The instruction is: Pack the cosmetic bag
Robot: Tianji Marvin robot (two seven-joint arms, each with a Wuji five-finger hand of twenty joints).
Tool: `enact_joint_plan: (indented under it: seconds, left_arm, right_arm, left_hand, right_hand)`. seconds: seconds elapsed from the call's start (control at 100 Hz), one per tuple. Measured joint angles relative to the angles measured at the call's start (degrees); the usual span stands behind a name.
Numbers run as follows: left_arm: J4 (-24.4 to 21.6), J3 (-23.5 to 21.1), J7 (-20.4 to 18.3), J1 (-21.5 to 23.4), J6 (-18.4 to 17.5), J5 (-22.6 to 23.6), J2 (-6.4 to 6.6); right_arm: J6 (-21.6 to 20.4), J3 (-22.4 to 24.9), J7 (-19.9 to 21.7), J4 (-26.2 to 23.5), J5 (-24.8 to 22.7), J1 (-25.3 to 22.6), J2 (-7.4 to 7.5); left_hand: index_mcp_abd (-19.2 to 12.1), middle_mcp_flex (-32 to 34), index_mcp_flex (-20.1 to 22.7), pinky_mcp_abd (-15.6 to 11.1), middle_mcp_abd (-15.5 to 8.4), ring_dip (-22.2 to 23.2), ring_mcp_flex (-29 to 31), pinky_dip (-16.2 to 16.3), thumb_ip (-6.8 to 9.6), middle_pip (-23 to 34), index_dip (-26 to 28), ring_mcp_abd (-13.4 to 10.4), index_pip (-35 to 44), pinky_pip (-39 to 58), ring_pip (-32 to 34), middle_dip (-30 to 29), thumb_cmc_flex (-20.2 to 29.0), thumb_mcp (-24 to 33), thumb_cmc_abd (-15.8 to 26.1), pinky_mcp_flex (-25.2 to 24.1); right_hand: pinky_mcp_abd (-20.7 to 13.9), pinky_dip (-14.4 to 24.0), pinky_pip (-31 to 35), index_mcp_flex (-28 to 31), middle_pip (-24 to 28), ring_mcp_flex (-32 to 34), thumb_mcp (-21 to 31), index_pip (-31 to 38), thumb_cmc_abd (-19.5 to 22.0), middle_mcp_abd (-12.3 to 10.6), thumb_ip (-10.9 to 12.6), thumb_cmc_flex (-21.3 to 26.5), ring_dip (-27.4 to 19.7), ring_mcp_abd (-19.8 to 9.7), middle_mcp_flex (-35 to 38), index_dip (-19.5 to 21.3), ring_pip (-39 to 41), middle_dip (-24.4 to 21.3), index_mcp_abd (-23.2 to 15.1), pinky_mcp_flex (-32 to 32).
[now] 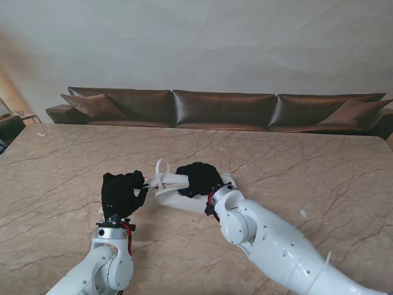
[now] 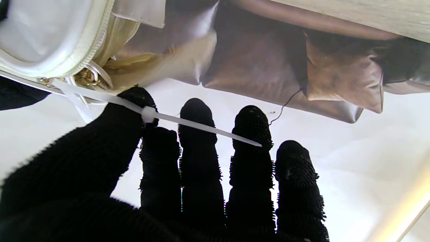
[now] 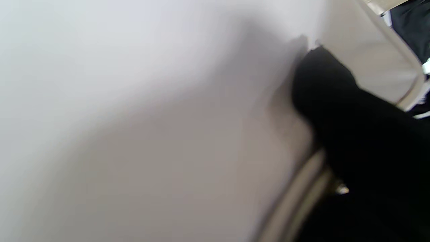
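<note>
A: From the stand's view, where is the bag lying?

B: The white cosmetics bag (image 1: 175,187) is lying on the marble table (image 1: 295,166), near the middle and close to the robot. The right hand (image 1: 199,179) is gripping it, fingers closed around its side. The left hand (image 1: 123,193) is sitting just to the bag's left, at its end. A brown sofa (image 1: 221,109) is standing beyond the table's far edge.

A: And the left wrist camera?

B: The left hand (image 2: 188,174) is showing four fingers (image 2: 252,134) standing side by side, slightly apart. The thumb is pinching a white plastic tie (image 2: 188,122) against the forefinger; the tie is running from the bag's gold zip pull (image 2: 85,77) across the fingertips. The bag's zipped edge (image 2: 72,57) is sitting just beside the thumb.

A: The right wrist camera?

B: It is mostly blurred. The bag's pale surface (image 3: 151,134) is filling the view, and one black finger (image 3: 336,111) of the right hand is pressing against it.
</note>
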Motion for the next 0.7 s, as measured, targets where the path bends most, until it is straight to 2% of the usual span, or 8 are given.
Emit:
enact_joint_plan:
  seconds: [0.08,0.23,0.35,0.47,0.52,0.58,0.68,0.7]
  left_arm:
    - [0.05,-0.02,0.66,0.01,0.66,-0.03,-0.22]
    - [0.31,-0.15,2.10,-0.18,3.12,0.16,-0.64]
    - [1.15,-0.38,2.72,-0.72,3.65,-0.91,-1.16]
    - [2.73,0.35,3.53,-1.91,3.42,-4.21,-1.66]
    - [3.44,0.98,4.32,-2.40,3.39,-4.46,-1.73]
    - [3.93,1.82,5.16,-2.84,3.28,-4.71,-1.83]
    - [4.09,3.22,5.68,-3.40,2.58,-5.63,-2.14]
    - [4.15,3.48,5.78,-3.54,2.41,-5.83,-2.22]
  right_arm:
    - [1.51,0.80,-1.06,-0.44,-0.67,-0.87,-0.21]
    - [3.41,1.81,-5.09,-0.44,-1.07,-2.24,-0.80]
    - [3.54,2.96,-8.64,0.28,-0.37,-3.25,-1.68]
    - [2.07,3.04,-9.16,1.11,0.77,-3.39,-1.93]
    - [1.66,2.93,-9.50,1.45,0.76,-3.35,-1.92]
    - [1.29,2.66,-10.31,1.84,0.89,-3.26,-1.92]
    - [0.99,2.25,-11.72,2.37,1.44,-3.19,-2.01]
    - [0.96,2.22,-11.94,2.48,1.52,-3.18,-2.06]
  left_hand:
    - [-0.51,0.24,0.82,0.07,0.00,0.02,0.00,0.04,0.01,0.19,-0.75,0.00,-0.44,0.00,0.14,0.30,-0.33,-5.79,0.00,-0.01]
    - [-0.52,0.33,0.82,0.15,0.00,0.02,0.84,0.56,0.02,0.54,-0.76,0.00,-0.44,0.06,0.83,0.60,-0.58,-20.99,0.76,0.21]
    - [-0.57,0.76,0.82,0.44,0.02,0.03,1.35,0.60,0.03,0.59,-0.77,0.03,-0.49,0.68,1.35,0.60,-1.27,-22.27,1.38,0.71]
    - [-0.57,0.80,0.82,0.48,0.02,0.01,1.35,0.60,0.03,0.59,-0.93,0.03,-0.90,0.70,1.35,0.30,-1.24,-22.30,1.27,1.24]
    - [-0.57,0.87,0.82,0.48,0.02,-0.36,1.98,0.60,0.03,-0.15,-1.78,0.03,-1.66,0.72,1.35,-0.17,-1.16,-20.25,1.18,1.86]
    - [-0.57,0.95,0.82,0.48,0.02,-1.09,2.39,0.51,0.03,-2.28,-4.59,0.03,-3.18,1.22,0.55,-0.97,-1.11,-14.50,1.05,2.70]
    - [0.07,1.14,1.13,0.49,0.06,-3.15,3.76,-1.41,0.03,-8.93,-11.48,0.03,-6.89,1.45,-3.04,-4.06,-1.01,-0.65,-2.08,5.86]
    - [0.92,1.57,1.28,0.51,0.09,-3.38,4.41,-1.96,-0.65,-10.22,-12.28,0.03,-6.88,1.53,-3.48,-4.63,-1.00,1.50,-2.77,6.76]
  right_hand:
    - [0.02,0.00,0.01,0.10,0.34,0.61,-0.23,0.83,0.00,0.00,0.04,-0.01,0.08,0.00,0.57,0.34,0.41,0.47,-0.37,0.96]
    - [0.03,-0.04,0.58,0.74,2.49,1.55,-2.33,0.91,0.00,-0.01,0.59,-0.03,0.78,0.00,1.15,0.83,1.60,1.00,-2.10,2.16]
    - [0.03,-0.05,0.90,0.76,3.56,1.66,-2.88,2.40,0.00,-0.02,0.60,-0.06,1.33,0.00,1.29,0.85,2.40,1.43,-3.09,2.58]
    - [0.03,-0.08,2.41,0.76,4.45,1.66,-2.89,3.28,0.00,-0.02,0.64,-0.06,1.85,0.04,1.29,0.85,3.38,1.46,-3.10,2.59]
    - [0.03,-0.08,2.57,0.76,4.63,1.66,-2.89,3.61,0.00,-0.02,0.67,-0.06,1.88,0.07,1.29,0.85,3.80,1.46,-3.10,2.60]
    - [0.03,-0.08,2.86,0.76,4.69,1.66,-2.89,3.71,0.00,-0.02,0.68,-0.06,2.03,0.17,1.29,0.85,3.87,1.63,-3.10,2.61]
    - [0.03,-0.08,3.45,0.76,4.78,1.66,-2.88,4.26,0.00,0.04,0.80,-0.05,2.15,0.30,1.29,0.85,4.48,2.16,-3.10,2.62]
    - [0.03,-0.08,3.47,0.76,4.97,1.66,-2.87,4.31,0.00,0.04,0.85,-0.05,2.15,0.34,1.29,0.85,4.60,2.16,-3.10,2.63]
